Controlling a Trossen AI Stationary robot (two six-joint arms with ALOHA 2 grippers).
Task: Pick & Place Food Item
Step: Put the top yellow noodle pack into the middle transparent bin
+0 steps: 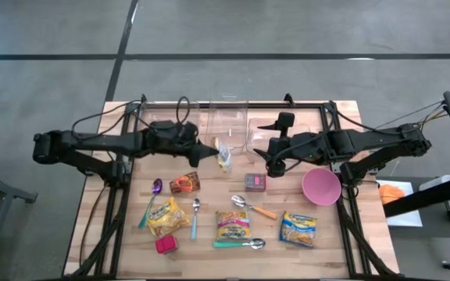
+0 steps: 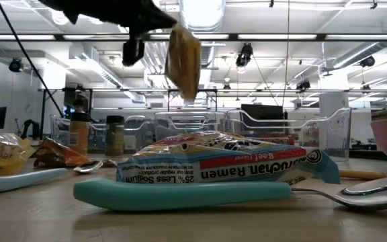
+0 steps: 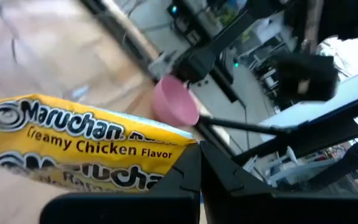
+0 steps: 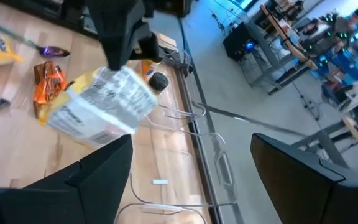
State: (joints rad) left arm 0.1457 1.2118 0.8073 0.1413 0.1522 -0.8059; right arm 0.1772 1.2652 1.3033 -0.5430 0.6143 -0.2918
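A yellow Maruchan creamy chicken ramen packet [image 1: 223,156] hangs in the air over the table's far middle, with my left gripper [image 1: 212,150] shut on it. The low view shows the packet [image 2: 183,60] high above the table and the right wrist view shows its back face [image 4: 98,109]. My right gripper [image 1: 268,158] hovers just right of the packet, open and holding nothing; its fingers [image 4: 98,171] frame the right wrist view. My left gripper pinches the packet's end edge [image 3: 180,149] between its two fingers. The fingers reach in nearly level from the table's left. The packet [image 2: 180,40] hangs on edge below the fingers, lifted clear of the table.
Clear plastic bins [image 1: 229,117] stand along the far edge. On the table lie a pink bowl [image 1: 321,186], more ramen packets [image 1: 233,224] [image 1: 298,229] [image 1: 167,215], an orange snack packet [image 1: 184,183], a small red box [image 1: 255,182] and several spoons [image 1: 252,207].
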